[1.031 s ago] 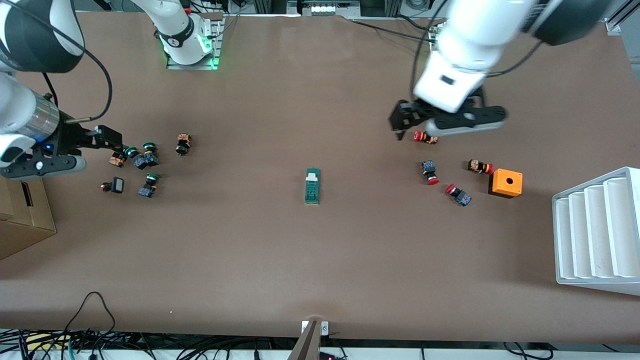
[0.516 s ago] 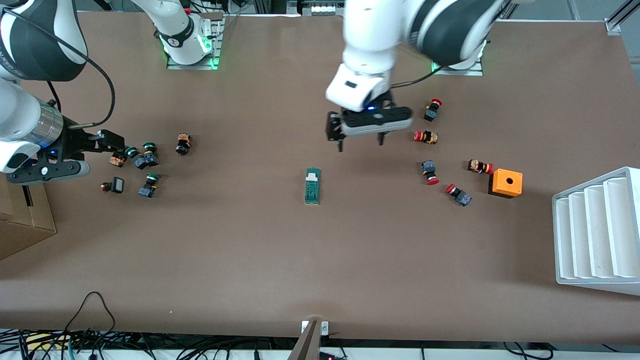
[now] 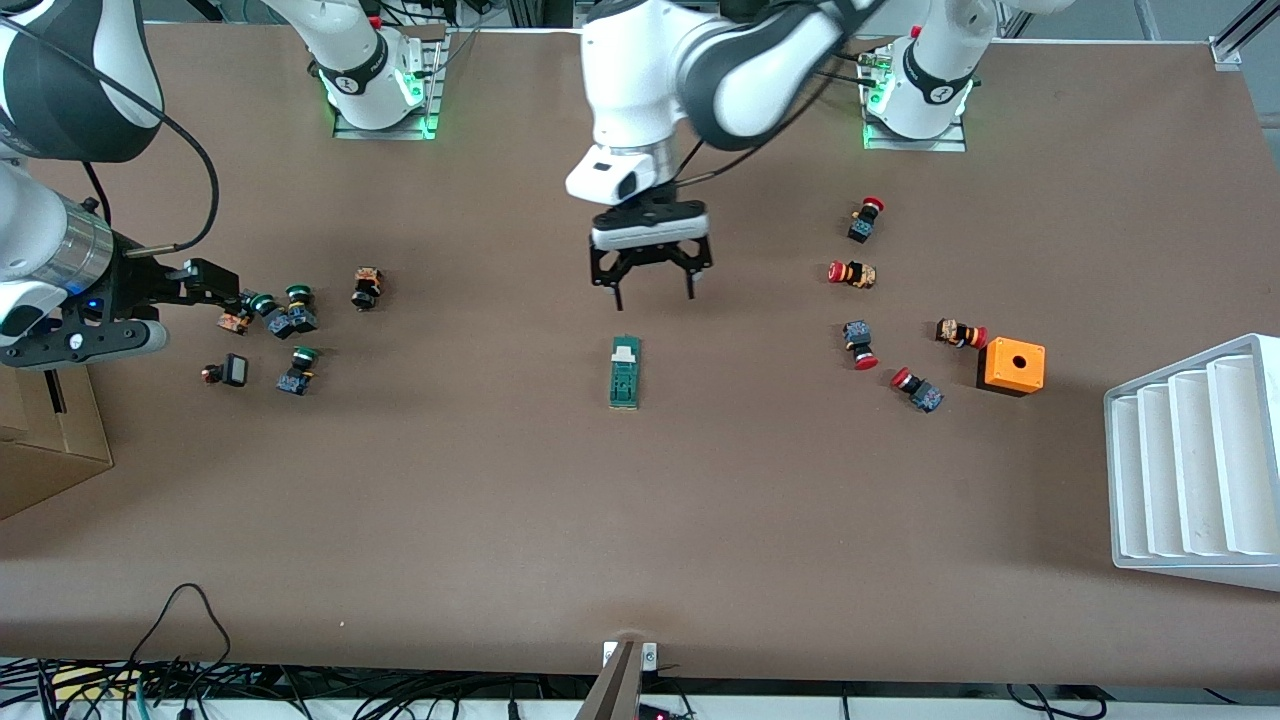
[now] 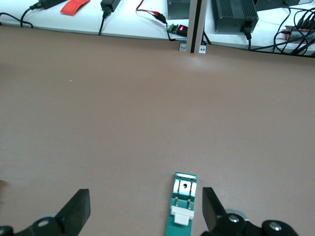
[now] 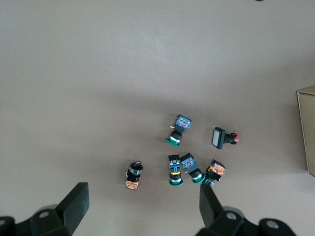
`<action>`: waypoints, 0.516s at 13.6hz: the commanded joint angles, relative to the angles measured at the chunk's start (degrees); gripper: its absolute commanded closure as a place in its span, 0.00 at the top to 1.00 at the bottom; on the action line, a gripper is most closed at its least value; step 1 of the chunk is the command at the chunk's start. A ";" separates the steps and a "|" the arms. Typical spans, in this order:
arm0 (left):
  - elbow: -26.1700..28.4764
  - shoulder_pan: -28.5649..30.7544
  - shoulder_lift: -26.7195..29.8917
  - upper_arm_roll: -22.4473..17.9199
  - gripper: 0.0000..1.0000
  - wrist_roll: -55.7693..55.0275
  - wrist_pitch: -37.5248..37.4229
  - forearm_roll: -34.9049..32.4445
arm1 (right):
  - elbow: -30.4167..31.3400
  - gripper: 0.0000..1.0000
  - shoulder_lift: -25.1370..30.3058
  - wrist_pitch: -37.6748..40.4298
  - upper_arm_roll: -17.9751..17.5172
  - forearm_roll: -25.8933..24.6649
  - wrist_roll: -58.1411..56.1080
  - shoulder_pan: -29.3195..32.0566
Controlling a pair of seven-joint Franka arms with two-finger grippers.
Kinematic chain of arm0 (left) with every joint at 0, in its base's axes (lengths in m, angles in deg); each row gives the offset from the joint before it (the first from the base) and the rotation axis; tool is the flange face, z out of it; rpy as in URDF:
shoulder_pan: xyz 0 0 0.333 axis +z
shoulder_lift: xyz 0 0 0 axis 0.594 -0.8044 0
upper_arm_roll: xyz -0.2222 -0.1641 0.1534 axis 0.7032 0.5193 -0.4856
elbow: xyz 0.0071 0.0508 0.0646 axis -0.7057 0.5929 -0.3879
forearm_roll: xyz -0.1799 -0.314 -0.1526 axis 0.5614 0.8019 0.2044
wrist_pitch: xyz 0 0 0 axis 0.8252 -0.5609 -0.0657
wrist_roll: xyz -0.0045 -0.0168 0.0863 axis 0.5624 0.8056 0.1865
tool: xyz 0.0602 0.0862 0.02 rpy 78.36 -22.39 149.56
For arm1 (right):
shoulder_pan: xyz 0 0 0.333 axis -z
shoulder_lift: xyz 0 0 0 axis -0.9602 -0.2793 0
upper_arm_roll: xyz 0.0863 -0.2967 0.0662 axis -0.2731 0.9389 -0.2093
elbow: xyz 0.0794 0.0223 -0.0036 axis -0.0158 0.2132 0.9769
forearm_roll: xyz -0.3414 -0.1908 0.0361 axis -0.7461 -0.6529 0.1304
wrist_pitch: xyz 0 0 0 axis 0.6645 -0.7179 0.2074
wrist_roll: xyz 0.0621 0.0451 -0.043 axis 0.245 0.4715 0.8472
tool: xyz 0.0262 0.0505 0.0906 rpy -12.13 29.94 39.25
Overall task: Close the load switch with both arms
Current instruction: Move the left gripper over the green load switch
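Brown matte table is carrying everything; a white ribbed plastic rack is sitting at the left arm's end, a tan cardboard box at the right arm's end. White jointed left arm is reaching in over the middle of the table, its black two-finger left gripper hanging with fingers spread wide, nothing between them, over bare table just beside the white end of the small narrow dark-green load switch. The switch is lying flat mid-table, apart from the gripper, white end piece pointing toward the robot bases; left wrist view is showing it between the spread fingers. White jointed right arm is waiting, its black right gripper open over the cluster of green-capped push buttons. Orange box with a round hole is sitting beside scattered red-capped push buttons
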 commanded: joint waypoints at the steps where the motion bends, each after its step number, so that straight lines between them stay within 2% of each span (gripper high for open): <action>1: -0.78 -2.64 -6.78 -0.32 1.00 -11.59 0.72 -12.12 | -0.96 0.99 -0.32 0.19 -0.15 1.55 -1.09 0.38; 3: -0.78 -3.70 -10.13 -0.32 1.00 -19.41 0.72 -19.51 | -0.96 0.99 -0.31 0.19 -0.15 3.57 -1.09 0.47; 7: -0.70 -5.46 -15.14 -0.23 1.00 -32.96 0.72 -32.35 | -0.96 0.99 -0.40 0.19 -0.15 3.57 -0.73 0.47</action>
